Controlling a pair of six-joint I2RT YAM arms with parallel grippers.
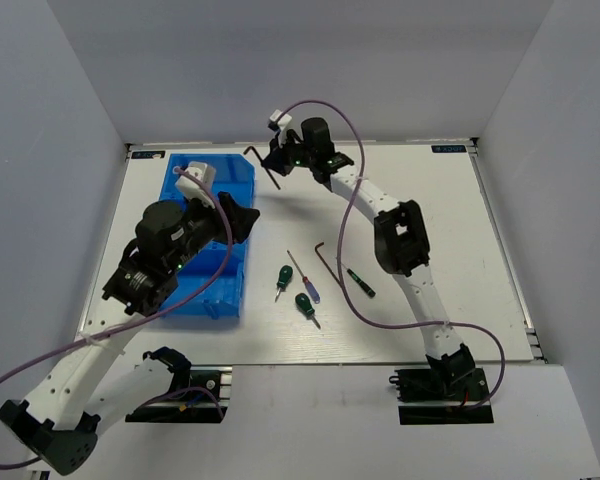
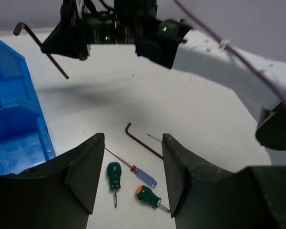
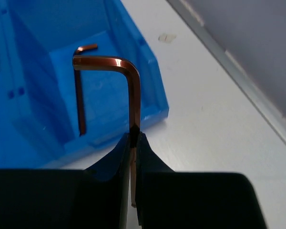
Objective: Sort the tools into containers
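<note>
Hex key (image 3: 132, 90) is pinched in the shut right gripper (image 3: 134, 137), raised just right of the blue bin's (image 1: 237, 176) far corner; left gripper (image 2: 133, 172) hangs part open, empty.

A white table (image 1: 480, 250) fills mid-frame, boxed by plain grey walls (image 1: 310, 60) (evenly lit, soft shadows) at top and sides.

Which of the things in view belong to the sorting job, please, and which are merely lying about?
Belonging to the job:
- bin
- held hex key, in the right gripper
- loose hex key
- green screwdrivers
- blue screwdriver
- black-green screwdriver

Merely about:
- purple cables
</note>
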